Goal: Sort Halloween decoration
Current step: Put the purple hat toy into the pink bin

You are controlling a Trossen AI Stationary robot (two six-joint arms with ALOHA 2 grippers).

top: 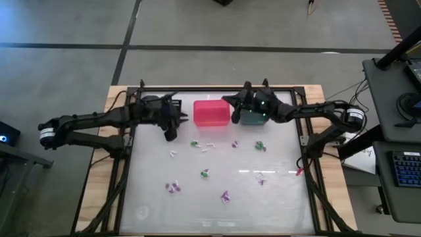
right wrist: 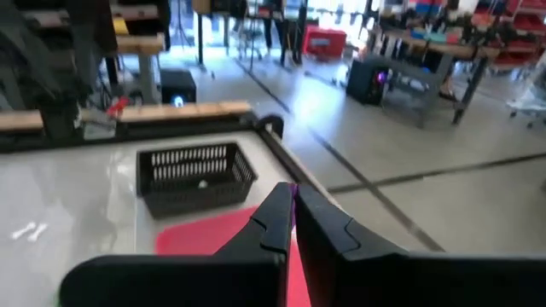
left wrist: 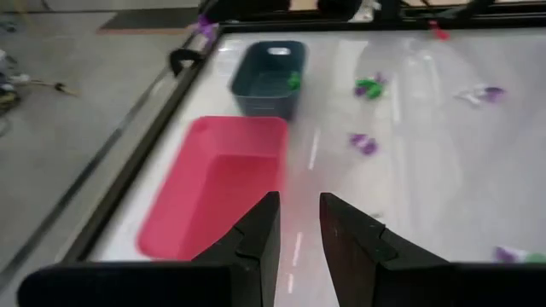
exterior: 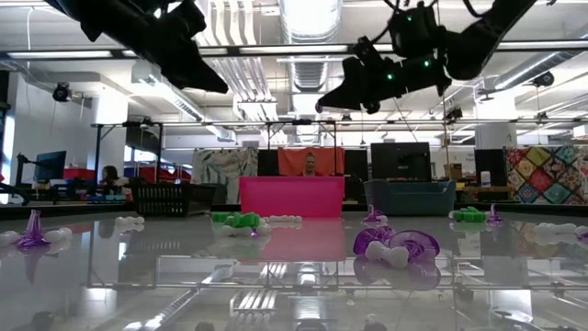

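Note:
Small green, purple and white trinkets lie scattered on the glossy table, such as a green one and a purple one. The black bin, pink bin and teal bin stand in a row at the far edge. A green trinket lies in the teal bin. My left gripper hovers open by the pink bin's left end, with nothing between its fingers. My right gripper is held high, pointing level over the pink bin's far right corner, shut on a purple trinket. My right gripper pinches a tiny purple trinket between its two fingertips. Only a sliver of it shows between them. The fingers lie level, pointing toward the table's left. The trinket is lifted clear, high above the bins.
The table's black frame rail runs just behind the bins. More trinkets lie mid-table, a green one and a white one among them. In the low view a purple trinket lies close to the near edge.

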